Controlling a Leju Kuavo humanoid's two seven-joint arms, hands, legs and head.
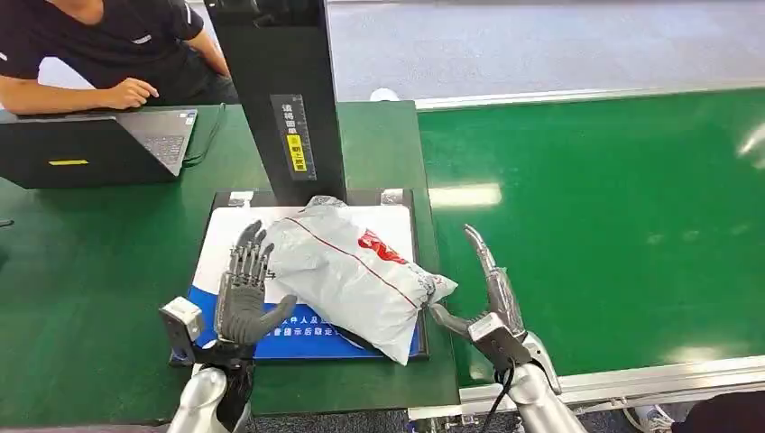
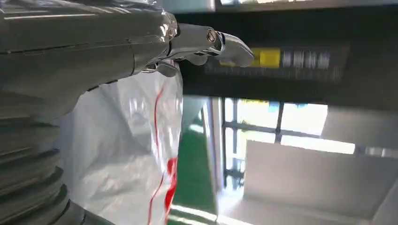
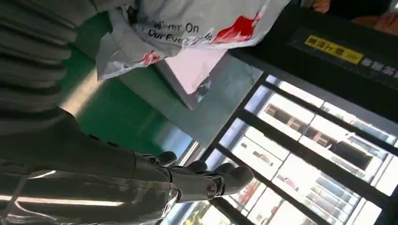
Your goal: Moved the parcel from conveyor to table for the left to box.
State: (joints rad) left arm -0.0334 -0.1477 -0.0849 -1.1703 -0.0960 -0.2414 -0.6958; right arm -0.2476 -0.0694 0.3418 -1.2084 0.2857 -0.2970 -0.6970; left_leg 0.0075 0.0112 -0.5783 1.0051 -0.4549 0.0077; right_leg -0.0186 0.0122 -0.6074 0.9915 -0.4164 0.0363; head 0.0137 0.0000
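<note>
The room was brightly and evenly lit. Pale glare patches lay on the green conveyor belt (image 1: 613, 216). Both wrist views were soft and blurred, with daylight blown out white through the windows (image 3: 300, 154) behind.

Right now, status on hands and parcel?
Both hands open: left hand, right hand flank parcel. Parcel lies on scale pad. Black post behind it.
</note>
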